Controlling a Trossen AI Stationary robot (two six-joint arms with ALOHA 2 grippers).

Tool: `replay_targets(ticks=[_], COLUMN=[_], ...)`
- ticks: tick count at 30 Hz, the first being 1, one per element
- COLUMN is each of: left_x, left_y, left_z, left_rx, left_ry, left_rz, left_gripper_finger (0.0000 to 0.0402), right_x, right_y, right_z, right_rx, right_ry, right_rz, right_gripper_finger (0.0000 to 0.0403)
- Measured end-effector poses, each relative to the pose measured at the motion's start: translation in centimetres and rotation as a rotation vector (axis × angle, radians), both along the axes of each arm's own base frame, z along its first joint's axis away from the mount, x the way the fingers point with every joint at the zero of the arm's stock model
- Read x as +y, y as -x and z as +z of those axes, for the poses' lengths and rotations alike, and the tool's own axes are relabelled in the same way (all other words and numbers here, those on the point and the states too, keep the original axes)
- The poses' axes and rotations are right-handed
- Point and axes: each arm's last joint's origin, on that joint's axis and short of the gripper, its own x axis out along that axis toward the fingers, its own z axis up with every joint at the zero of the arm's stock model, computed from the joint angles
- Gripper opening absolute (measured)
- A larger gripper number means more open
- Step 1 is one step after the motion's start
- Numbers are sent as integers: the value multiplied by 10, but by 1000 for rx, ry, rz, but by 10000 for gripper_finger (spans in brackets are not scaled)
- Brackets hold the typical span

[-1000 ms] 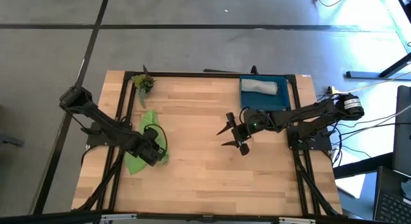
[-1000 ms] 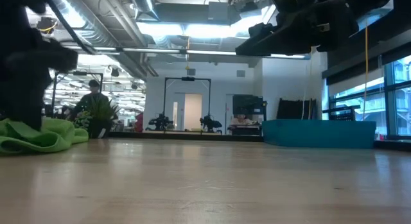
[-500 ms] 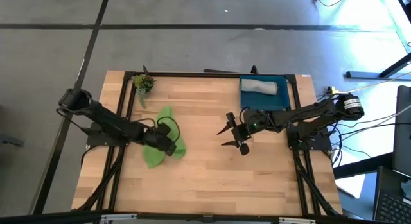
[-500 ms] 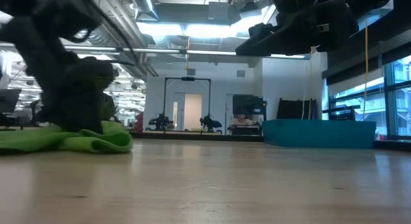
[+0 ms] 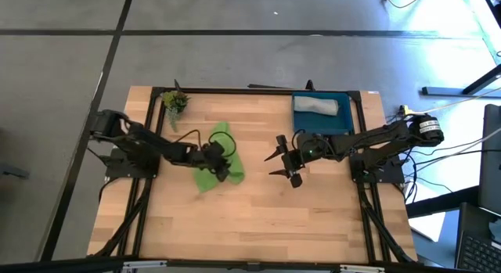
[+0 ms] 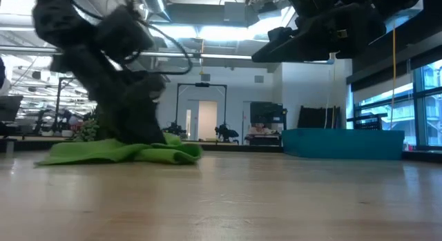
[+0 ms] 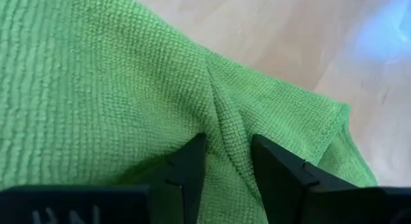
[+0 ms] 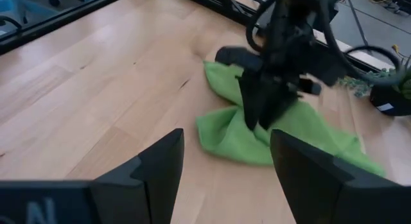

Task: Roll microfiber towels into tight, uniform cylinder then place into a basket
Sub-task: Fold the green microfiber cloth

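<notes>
The lime green towel point(image 5: 207, 179) lies crumpled flat on the wooden table, left of its middle. It also shows in the low view point(image 6: 124, 152) and the right wrist view point(image 8: 257, 137). My left gripper point(image 5: 227, 165) is down on it and part open, its fingers pressing on the cloth. My right gripper point(image 5: 280, 165) is open and empty, above the table to the right of the towel, its fingers point(image 8: 157, 166) pointing toward the towel. The light grey towel point(image 5: 315, 105) lies rolled in the dark-blue basket point(image 5: 344, 120) at the far right. My left gripper presses on the green towel point(image 7: 226, 131) with a low crease between its two parted fingers point(image 7: 192, 163), near the towel's right-hand edge. The fingers come from above, pointing down. The towel lies on the table around the crease, slack.
A small potted plant point(image 5: 174, 101) stands at the far left corner. The basket point(image 6: 342, 143) stands behind my right arm. Bare wood lies between the towel and the table's near edge.
My left gripper has gone toward the table's right edge, staying part open and pressed on the green towel. The towel has slid along the table with it, from near the left edge toward the middle, and lies more spread out.
</notes>
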Motion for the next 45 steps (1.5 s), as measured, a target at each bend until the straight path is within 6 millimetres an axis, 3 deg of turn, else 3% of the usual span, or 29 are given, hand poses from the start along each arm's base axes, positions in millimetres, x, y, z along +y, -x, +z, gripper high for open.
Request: replay_targets(ticks=[9,15,22,30,35,45], left_x=[18,23,14,-24,-56,-87], left_y=[-62,-76,-68,-24,-2,5], left_z=[7,22,58,97,96,94], left_rx=[29,-31,-100,57,173,102], left_ry=[-130,-126,-205,-412,-496,-417], left_rz=[-186,-244,-338,-498,-596,-609], left_gripper_finger=[125,125,125,125,125,125], right_x=[0,0,0,2,2,2], right_y=[0,0,1,2,2,2], right_z=[0,1,1,-2,-2,-2], right_rx=[-2,-4,-3,35,49,48], right_ry=[2,3,2,-35,-60,-60], right_rz=[0,0,-1,-11,-22,-22], right_gripper_finger=[232,232,232,232,232,232])
